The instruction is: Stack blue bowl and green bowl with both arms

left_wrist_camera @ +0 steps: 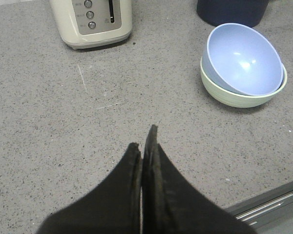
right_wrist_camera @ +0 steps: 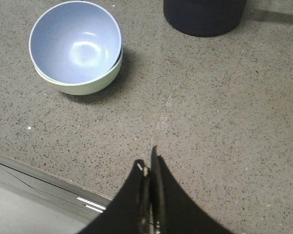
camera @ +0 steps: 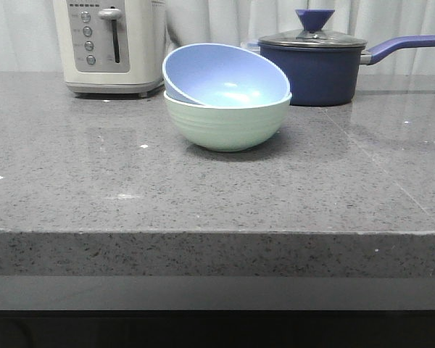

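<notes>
A toaster [camera: 110,45] and a navy saucepan [camera: 313,67] stood behind the bowls on the grey tabletop [camera: 203,196]. The blue bowl [camera: 225,76] sat tilted inside the green bowl [camera: 227,125]. The left gripper [left_wrist_camera: 145,141] and right gripper [right_wrist_camera: 149,161] hung apart from them, jaws closed, holding nothing.

Even, fairly bright light falls from overhead on the grey speckled countertop [camera: 203,196]. Soft white glints sit inside the blue bowl [camera: 228,76], and the green bowl [camera: 228,123] under it throws a short, soft-edged shadow toward the counter's right side. Pale reflections sheen the counter near its right edge, in front of the navy saucepan [camera: 315,69]. The front view is sharp. In both wrist views the near black fingers are dark and slightly soft.
</notes>
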`<action>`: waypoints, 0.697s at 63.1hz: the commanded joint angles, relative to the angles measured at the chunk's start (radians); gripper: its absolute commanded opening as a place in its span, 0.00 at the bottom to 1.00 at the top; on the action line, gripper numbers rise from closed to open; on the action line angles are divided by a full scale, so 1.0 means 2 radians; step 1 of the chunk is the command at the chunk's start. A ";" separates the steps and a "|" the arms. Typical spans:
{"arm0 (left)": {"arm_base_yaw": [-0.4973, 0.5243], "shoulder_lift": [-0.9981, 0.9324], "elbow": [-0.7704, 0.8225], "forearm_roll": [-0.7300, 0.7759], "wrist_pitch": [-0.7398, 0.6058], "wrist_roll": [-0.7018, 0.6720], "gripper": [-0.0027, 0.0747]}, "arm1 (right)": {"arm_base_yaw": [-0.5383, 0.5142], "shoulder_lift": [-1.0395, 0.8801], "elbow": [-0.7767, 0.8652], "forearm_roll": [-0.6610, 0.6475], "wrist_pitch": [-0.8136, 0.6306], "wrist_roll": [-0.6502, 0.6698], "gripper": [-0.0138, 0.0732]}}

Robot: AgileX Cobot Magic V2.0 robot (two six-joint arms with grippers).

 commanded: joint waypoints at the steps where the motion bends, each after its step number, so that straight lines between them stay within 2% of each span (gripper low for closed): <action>1: 0.000 0.000 -0.012 0.001 -0.036 -0.004 0.01 | 0.000 -0.001 -0.011 -0.007 -0.034 -0.006 0.09; 14: 0.009 -0.019 0.012 -0.003 -0.065 -0.004 0.01 | 0.000 -0.001 -0.011 -0.007 -0.034 -0.006 0.09; 23: 0.091 -0.077 0.091 -0.017 -0.121 -0.004 0.01 | 0.000 -0.001 -0.011 -0.007 -0.034 -0.006 0.09; 28: 0.132 -0.123 0.146 -0.058 -0.177 0.003 0.01 | 0.000 -0.001 -0.011 -0.007 -0.034 -0.006 0.09; 34: 0.174 -0.181 0.225 -0.134 -0.234 0.064 0.01 | 0.000 -0.001 -0.011 -0.007 -0.034 -0.006 0.09; 40: 0.213 -0.236 0.288 -0.213 -0.263 0.131 0.01 | 0.000 -0.001 -0.011 -0.007 -0.034 -0.006 0.09; 44: 0.227 -0.267 0.319 -0.239 -0.271 0.152 0.01 | 0.000 -0.001 -0.011 -0.007 -0.034 -0.006 0.09</action>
